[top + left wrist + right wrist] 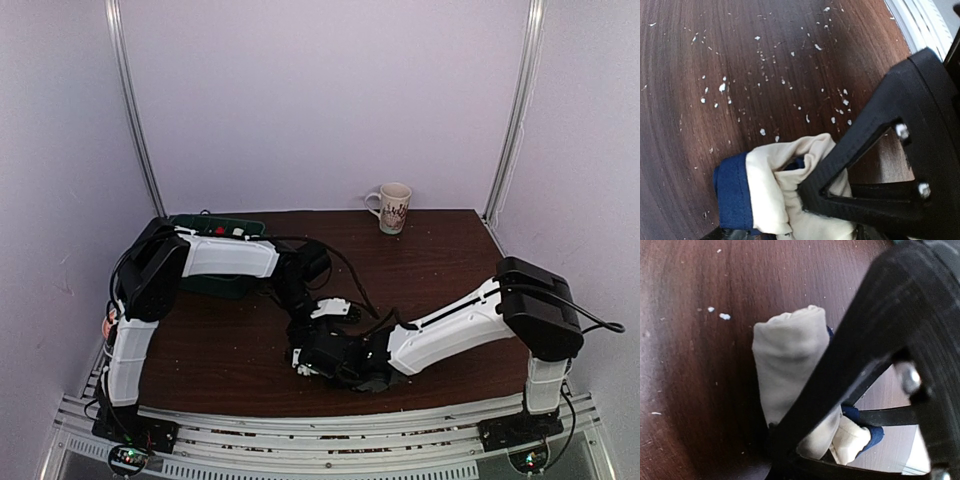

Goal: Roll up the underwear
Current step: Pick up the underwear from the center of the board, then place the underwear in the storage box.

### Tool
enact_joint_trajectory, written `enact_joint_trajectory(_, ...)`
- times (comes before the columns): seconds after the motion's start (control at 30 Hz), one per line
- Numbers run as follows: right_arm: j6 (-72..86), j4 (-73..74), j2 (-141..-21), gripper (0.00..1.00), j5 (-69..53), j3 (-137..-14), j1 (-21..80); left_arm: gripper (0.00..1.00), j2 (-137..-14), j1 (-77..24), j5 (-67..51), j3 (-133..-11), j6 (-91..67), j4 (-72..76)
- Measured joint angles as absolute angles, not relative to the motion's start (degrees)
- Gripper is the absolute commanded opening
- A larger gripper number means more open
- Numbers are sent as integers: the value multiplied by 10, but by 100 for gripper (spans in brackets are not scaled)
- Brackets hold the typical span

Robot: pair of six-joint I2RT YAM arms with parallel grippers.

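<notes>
- Dark wood bench (440, 250), crumb-flecked, inside white walls; mug (392, 207) at one o'clock.
- Cream underwear (790, 365) with navy waistband sits as a tight roll at six o'clock, between both arms.
- Jaws of right gripper (305, 360) are clenched on the roll.
- Jaws of left gripper (330, 312) straddle the looser end; cannot tell whether they grasp it.
- Recommended: pin the roll firmly, tuck the waistband snugly, release one side at a time.

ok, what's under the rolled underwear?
The underwear lies on the dark wooden table, with white crumbs nearby. Nothing else shows at its edges; the spot directly beneath is covered by the cloth.
</notes>
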State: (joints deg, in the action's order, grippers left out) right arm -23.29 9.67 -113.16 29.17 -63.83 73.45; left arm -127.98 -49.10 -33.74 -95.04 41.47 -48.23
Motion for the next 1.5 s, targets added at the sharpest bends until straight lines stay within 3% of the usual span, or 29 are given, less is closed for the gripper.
enact_joint_trajectory(0.23, -212, 135, -1133, 16, 270, -663, 715, 33, -1280, -492, -327, -951, 416, -480)
enact_joint_trajectory(0.47, -193, 145, -1132, 39, 270, -665, 709, 0, -1280, -493, -320, -956, 413, -479)
enact_joint_trajectory(0.63, -184, 152, -1124, 65, 288, -668, 705, 0, -1275, -495, -317, -951, 410, -464)
enact_joint_trajectory(0.97, -94, 201, -969, 100, 334, -597, 708, 0, -1229, -469, -263, -915, 359, -404)
enact_joint_trajectory(1.17, -35, 184, -861, 100, 382, -540, 707, 0, -1176, -408, -196, -914, 321, -382)
enact_joint_trajectory(1.5, 23, 149, -853, 100, 446, -488, 707, 0, -1096, -259, -132, -928, 249, -343)
